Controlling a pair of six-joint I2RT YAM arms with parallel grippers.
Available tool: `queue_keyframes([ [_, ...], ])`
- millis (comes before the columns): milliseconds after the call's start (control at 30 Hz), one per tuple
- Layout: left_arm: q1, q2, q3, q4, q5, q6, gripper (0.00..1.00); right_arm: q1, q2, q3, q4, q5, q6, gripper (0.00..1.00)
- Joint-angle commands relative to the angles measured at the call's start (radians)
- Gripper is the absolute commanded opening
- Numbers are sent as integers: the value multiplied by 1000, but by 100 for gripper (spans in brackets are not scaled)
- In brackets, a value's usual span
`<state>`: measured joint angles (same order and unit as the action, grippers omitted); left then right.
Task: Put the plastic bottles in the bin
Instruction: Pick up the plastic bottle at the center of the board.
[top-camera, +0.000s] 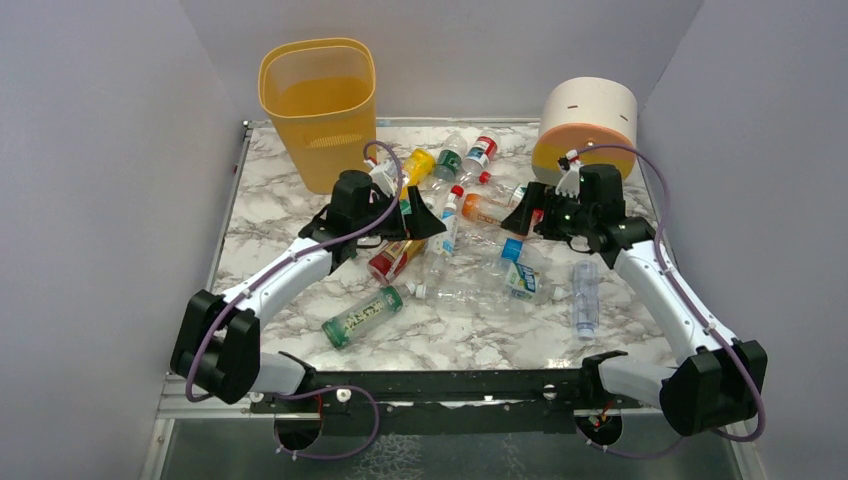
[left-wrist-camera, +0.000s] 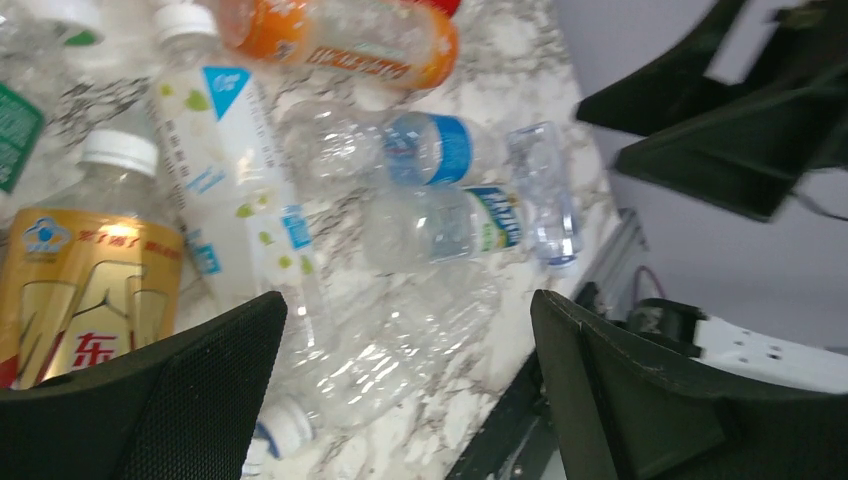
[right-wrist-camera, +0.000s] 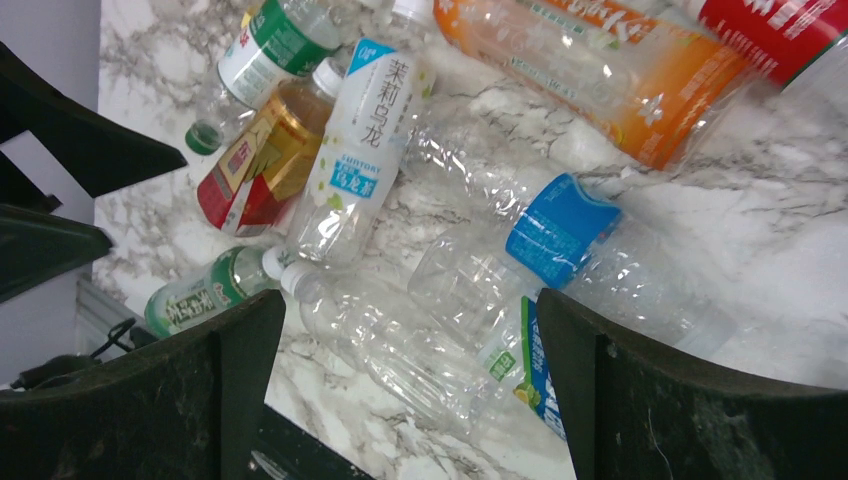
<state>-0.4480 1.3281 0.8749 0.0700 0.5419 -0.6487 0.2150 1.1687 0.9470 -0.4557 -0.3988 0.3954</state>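
Note:
Several plastic bottles lie in a loose pile mid-table: a green-tinted one (top-camera: 362, 316), a clear one (top-camera: 585, 298) off to the right, and more between the arms. The yellow bin (top-camera: 318, 100) stands upright at the far left. My left gripper (top-camera: 420, 222) hovers open over the pile's left side. In the left wrist view the left gripper (left-wrist-camera: 408, 298) frames a clear unlabelled bottle (left-wrist-camera: 400, 350) on the table below. My right gripper (top-camera: 522, 215) is open at the pile's right. In the right wrist view the right gripper (right-wrist-camera: 410, 295) hangs over a clear bottle (right-wrist-camera: 400, 345). Neither holds anything.
A round white and orange drum (top-camera: 588, 125) stands at the far right, just behind the right gripper. A white-labelled bottle (right-wrist-camera: 358, 150), an orange one (right-wrist-camera: 600, 70) and a blue-labelled one (right-wrist-camera: 560, 230) crowd the middle. Grey walls enclose the marble table (top-camera: 270, 200) on three sides.

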Motion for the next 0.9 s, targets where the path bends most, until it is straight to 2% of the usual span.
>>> queue_keyframes([
  [0,-36,51,71,-178,-182,145,99,3,-6,87,-36,97,-58,99],
  [233,-56,63,127,-329,-348,250,99,3,21,69,-47,102,-84,100],
  [367,-56,92,196,-462,-540,320,99,3,14,45,-26,77,-72,100],
  [567,-56,163,282,-531,-747,423,99,3,17,28,-2,51,-57,100],
  [867,-55,198,275,-516,-743,497,98,3,10,30,-5,40,-56,100],
])
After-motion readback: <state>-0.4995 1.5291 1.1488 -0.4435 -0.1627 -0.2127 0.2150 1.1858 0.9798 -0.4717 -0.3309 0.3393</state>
